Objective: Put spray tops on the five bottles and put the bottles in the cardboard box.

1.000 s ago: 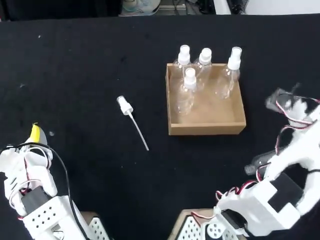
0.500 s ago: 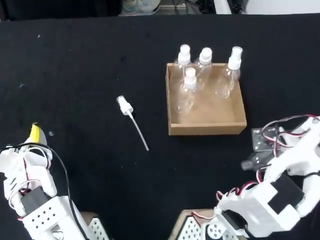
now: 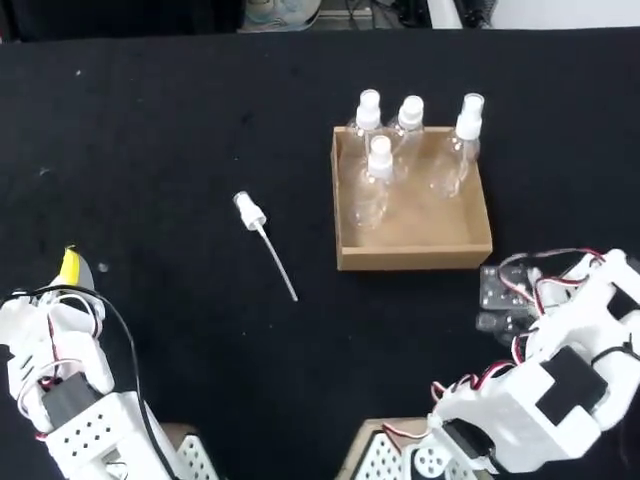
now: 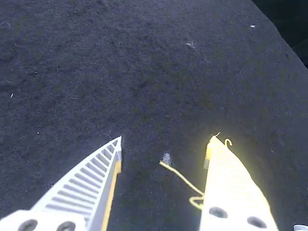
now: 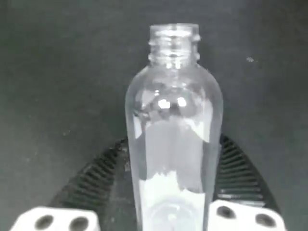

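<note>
High view, with both wrist views. You find the cardboard box (image 3: pixel 415 258) right of centre on the black table cloth (image 3: pixel 160 130). Four capped bottles (image 3: pixel 370 195) of clear plastic stand in it. Three lean along its upper wall with their white spray tops rising past the rim, and the fourth stands in front of them, toward the box's left side. The loose spray top (image 3: pixel 251 212) lies left of the box, well apart from it. Its white head points to the upper left and its thin dip tube (image 3: pixel 278 264) runs down to the lower right.

Your right gripper (image 5: pixel 173 142) sits at the lower right of the high view (image 3: pixel 500 300), just below the box's lower right corner. Its black ribbed jaws are closing on the uncapped bottle (image 5: pixel 173 96), one on each side of the clear body. The threaded neck is bare and points away from the wrist camera. In the high view the bottle is probably the pale clear shape among the gripper's parts, though you cannot separate it cleanly there.

Your left gripper (image 4: pixel 164 140) sits at the lower left of the high view (image 3: pixel 70 268), far from the box. Its jaws are spread apart over bare cloth and hold nothing. One finger is white with a yellow edge and the other yellow, and a yellow thread (image 4: pixel 185 182) curls from the yellow one.
</note>
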`<state>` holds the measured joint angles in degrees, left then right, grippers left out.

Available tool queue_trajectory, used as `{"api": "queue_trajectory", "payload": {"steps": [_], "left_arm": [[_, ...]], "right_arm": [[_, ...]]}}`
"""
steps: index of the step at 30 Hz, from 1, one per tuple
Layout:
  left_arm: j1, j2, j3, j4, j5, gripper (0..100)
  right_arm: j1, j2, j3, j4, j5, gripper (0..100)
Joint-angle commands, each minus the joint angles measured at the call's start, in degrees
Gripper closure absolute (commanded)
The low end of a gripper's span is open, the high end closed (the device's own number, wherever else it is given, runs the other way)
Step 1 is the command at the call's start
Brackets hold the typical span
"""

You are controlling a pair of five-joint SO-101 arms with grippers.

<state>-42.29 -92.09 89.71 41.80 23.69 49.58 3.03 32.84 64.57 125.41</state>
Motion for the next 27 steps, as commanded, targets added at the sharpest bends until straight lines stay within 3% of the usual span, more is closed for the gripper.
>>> {"api": "queue_trajectory", "payload": {"steps": [1,4,9,13,19,27], "left_arm": [[0.66,-0.44,-3.21,-1.23,0.35,73],[0.66,-0.44,-3.21,-1.23,0.35,73],[0.66,-0.44,-3.21,-1.14,0.35,73],[0.66,-0.44,-3.21,-1.14,0.35,73],[0.66,-0.44,-3.30,-0.97,0.35,73],[0.66,-0.44,-3.30,-0.97,0.35,73]], "right_arm": [[-0.97,-0.57,-2.95,-0.88,-16.18,86.4],[-0.79,-0.40,-5.58,-0.88,-34.99,99.4],[2.55,-0.40,-6.46,-2.11,-63.12,94.9],[2.29,-0.40,-6.46,-4.13,-77.98,92.6],[-1.05,-0.48,-6.90,-2.11,-80.79,67.0],[-5.71,-0.40,-11.12,2.37,-80.88,65.2]]}}
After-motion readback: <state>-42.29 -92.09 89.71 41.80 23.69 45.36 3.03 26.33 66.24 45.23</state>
